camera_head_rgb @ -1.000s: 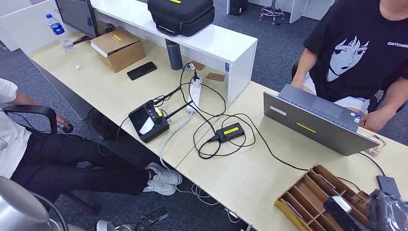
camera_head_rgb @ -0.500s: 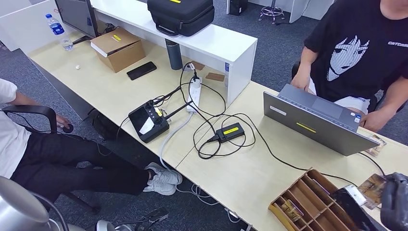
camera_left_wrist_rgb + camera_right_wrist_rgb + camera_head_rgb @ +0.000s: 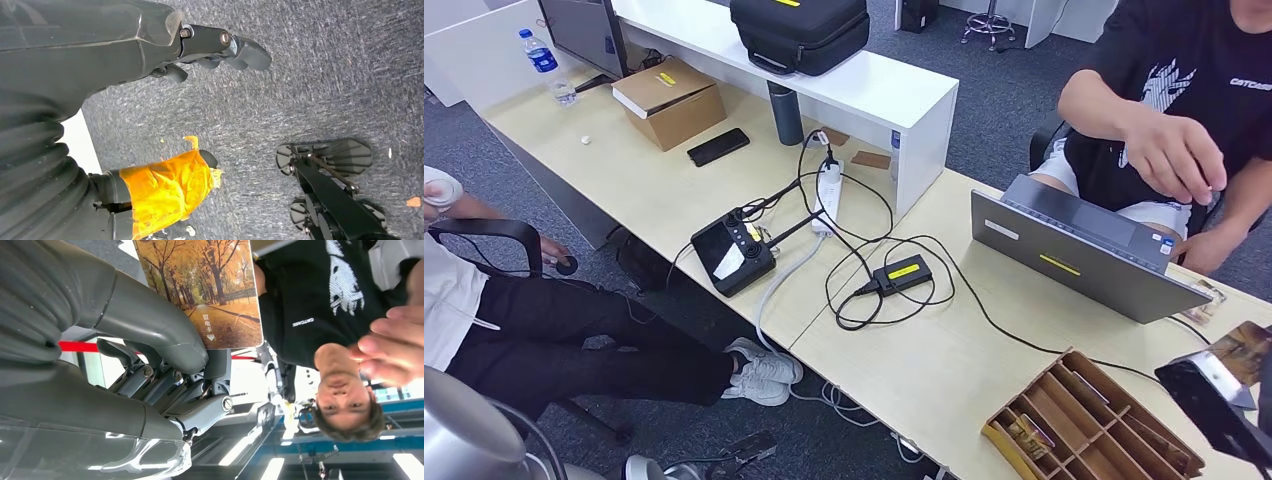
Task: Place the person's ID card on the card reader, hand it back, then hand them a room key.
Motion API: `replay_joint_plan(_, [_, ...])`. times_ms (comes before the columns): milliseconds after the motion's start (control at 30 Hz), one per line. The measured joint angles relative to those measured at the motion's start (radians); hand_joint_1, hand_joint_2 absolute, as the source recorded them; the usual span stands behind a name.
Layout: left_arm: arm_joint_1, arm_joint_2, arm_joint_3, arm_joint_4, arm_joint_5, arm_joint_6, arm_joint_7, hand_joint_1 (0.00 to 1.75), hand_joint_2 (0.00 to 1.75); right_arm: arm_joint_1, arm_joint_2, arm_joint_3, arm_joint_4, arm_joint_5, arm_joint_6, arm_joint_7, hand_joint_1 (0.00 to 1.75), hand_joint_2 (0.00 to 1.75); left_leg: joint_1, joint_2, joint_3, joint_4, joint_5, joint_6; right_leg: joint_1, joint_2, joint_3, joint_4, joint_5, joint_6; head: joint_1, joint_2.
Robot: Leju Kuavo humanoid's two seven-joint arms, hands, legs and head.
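While the person's hand (image 3: 1176, 152) is raised at the far right above the laptop (image 3: 1084, 255), the room key (image 3: 205, 287) (thin, stiff, light, likely slick) is pinched at one end by the right hand (image 3: 165, 365), its free end best offered.
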Motion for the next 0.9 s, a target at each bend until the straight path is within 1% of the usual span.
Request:
replay_joint_plan(133, [-0.019,0.003,-0.005,0.0,-0.021,-0.002,0.005,0.0,1.75,-0.119,0.034,0.012,0.087,-0.031,0.042,-0.005,1.75,1.75,0.0,0.0,0.0,0.0,0.001,0.0,0.0,0.0,0.0,0.0,0.001,0.0,0.0,0.0])
replay_joint_plan(333, [-0.045,0.004,-0.023,0.0,-0.044,-0.009,0.018,0.0,1.75,-0.264,0.077,0.016,0.211,-0.037,0.063,0.005,1.75,1.75,0.0,-0.001,0.0,0.0,0.002,0.0,0.0,0.0,0.0,0.001,0.001,0.0,0.0,0.0])
replay_joint_plan(467, [-0.07,0.003,-0.049,0.0,-0.059,-0.017,0.037,0.0,1.75,-0.387,0.119,0.021,0.343,-0.018,0.077,0.032,1.75,1.75,0.0,-0.001,-0.001,0.0,0.002,0.0,0.0,0.0,-0.001,0.001,0.001,-0.001,0.0,0.0])
replay_joint_plan(567, [-0.088,0.002,-0.071,0.0,-0.067,-0.024,0.048,0.0,1.75,-0.459,0.151,0.022,0.445,-0.009,0.078,0.042,1.75,1.75,0.0,-0.001,-0.001,0.0,0.002,-0.001,0.0,0.0,-0.001,0.001,0.001,-0.001,0.0,0.0])
replay_joint_plan(700, [-0.105,0.001,-0.097,0.0,-0.071,-0.029,0.054,0.0,1.75,-0.519,0.185,0.021,0.557,-0.022,0.07,0.032,1.75,1.75,0.0,-0.001,0.0,0.0,0.002,-0.001,0.0,0.0,-0.001,0.001,0.001,-0.001,0.0,0.0])
replay_joint_plan(900, [-0.114,0.001,-0.123,0.0,-0.064,-0.034,0.064,0.0,1.75,-0.534,0.224,0.006,0.64,-0.101,0.088,-0.016,1.75,1.75,0.0,-0.001,-0.001,0.0,0.002,-0.001,0.0,0.0,-0.001,0.001,0.001,-0.001,0.0,0.0])
